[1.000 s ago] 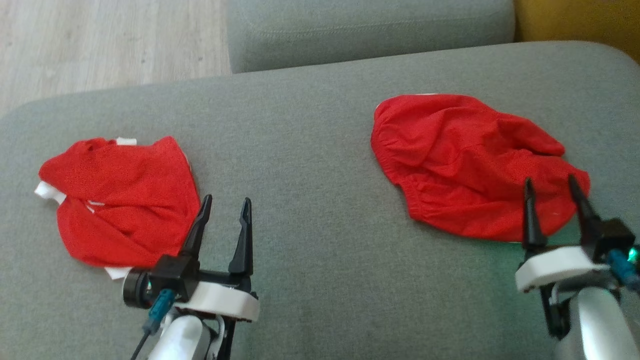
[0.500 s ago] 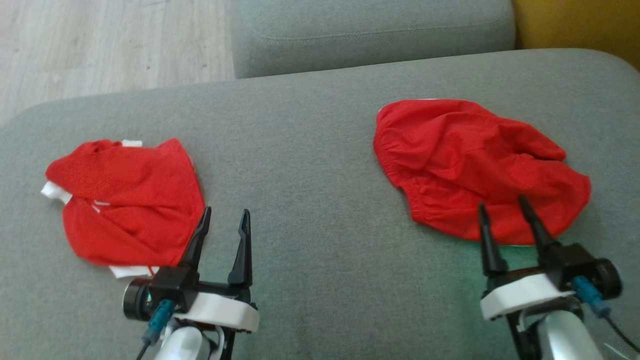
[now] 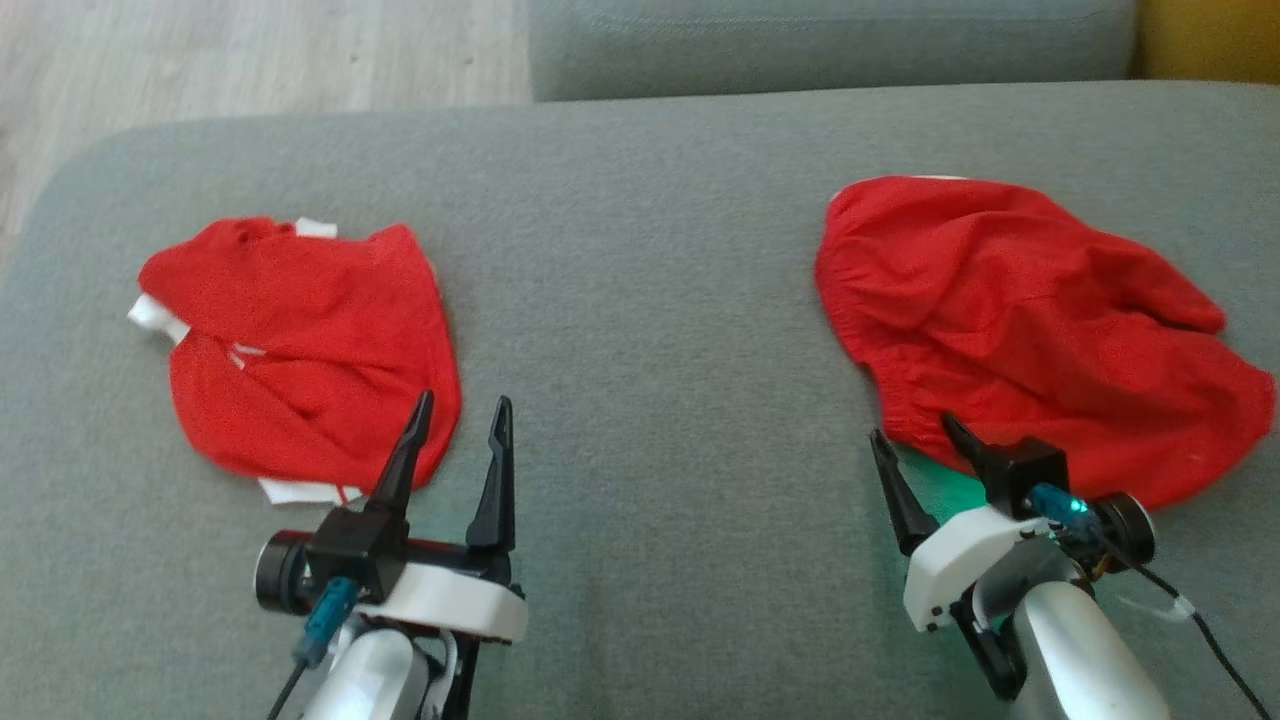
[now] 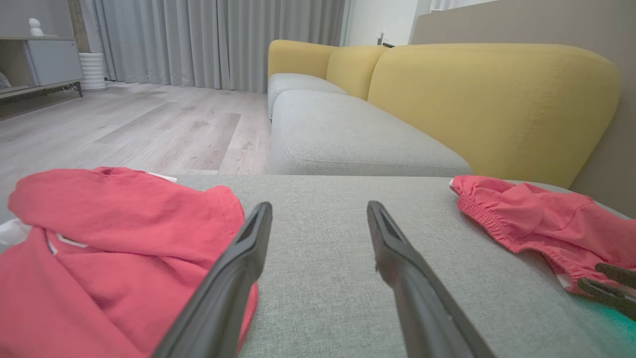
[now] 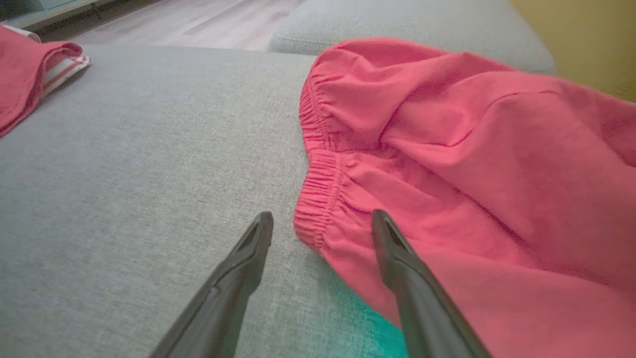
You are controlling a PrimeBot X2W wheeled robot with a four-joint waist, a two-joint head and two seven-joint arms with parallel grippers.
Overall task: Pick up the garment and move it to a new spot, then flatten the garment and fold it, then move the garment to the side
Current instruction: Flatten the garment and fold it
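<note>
Black-fingered right gripper (image 3: 912,430) is hanging spread wide, empty, with the hem of the crumpled red garment (image 3: 1030,320) lying between its fingers, right side of frame. Left gripper (image 3: 464,398) is idling spread, empty, beside the folded red garment (image 3: 300,340), lower left. Risk: closing here may be pinching the grey cushion (image 3: 650,300), or one layer only, which could slip out.

The right gripper (image 3: 912,428) has slid along the red garment (image 3: 1020,300) from five o'clock to its seven o'clock hem (camera shifted too).
</note>
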